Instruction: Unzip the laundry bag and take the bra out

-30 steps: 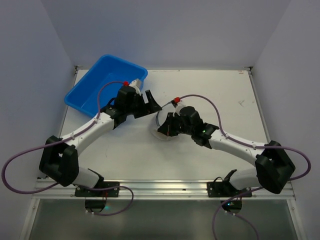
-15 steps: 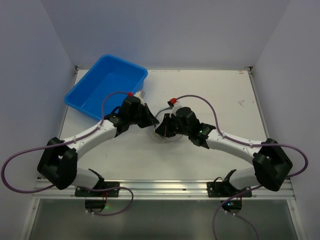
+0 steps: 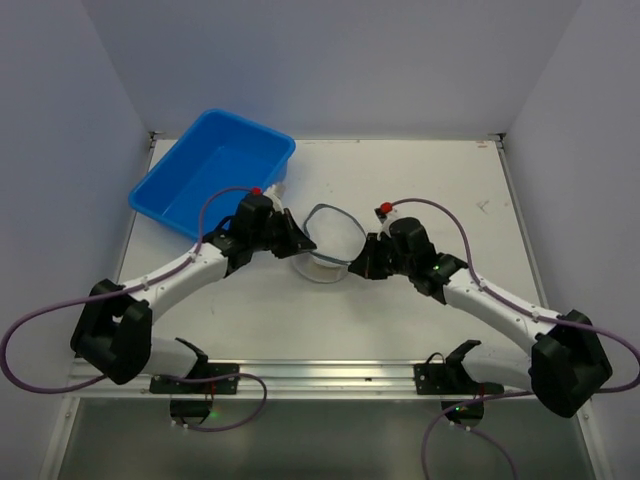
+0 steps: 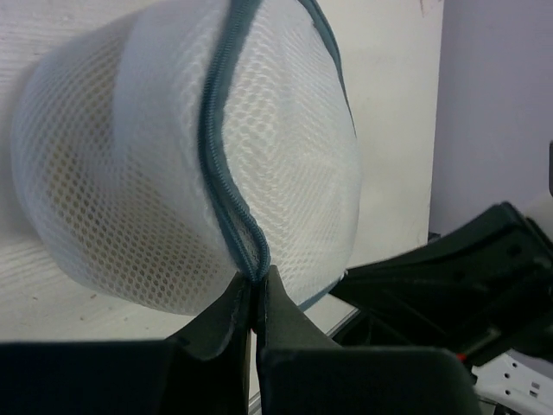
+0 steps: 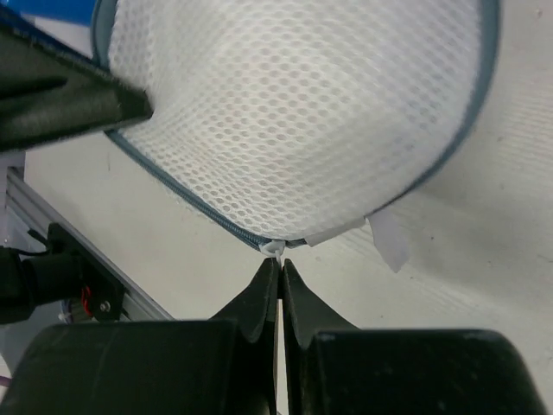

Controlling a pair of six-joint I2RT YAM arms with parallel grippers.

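The laundry bag [image 3: 322, 262], white mesh with a grey-blue zipper band [image 3: 335, 214], lies mid-table between both arms. My left gripper [image 3: 303, 246] is at its left side, shut on a fold of the zipper band [image 4: 220, 173] at the bag's [image 4: 130, 173] rim. My right gripper [image 3: 355, 268] is at its right side, shut on the small white zipper pull [image 5: 275, 248] at the edge of the bag [image 5: 294, 112]. The bra is hidden inside; only a faint yellowish tint [image 4: 104, 199] shows through the mesh.
A blue plastic tub [image 3: 210, 170] stands at the back left, close behind the left arm. The white table [image 3: 450, 190] has walls on three sides and a metal rail [image 3: 320, 375] along its near edge. A white label [image 5: 389, 246] hangs off the bag.
The left gripper came down to the bag and shut on its zipper band. The right gripper, still shut, moved right with the zipper pull, and the band now stands out as a loop.
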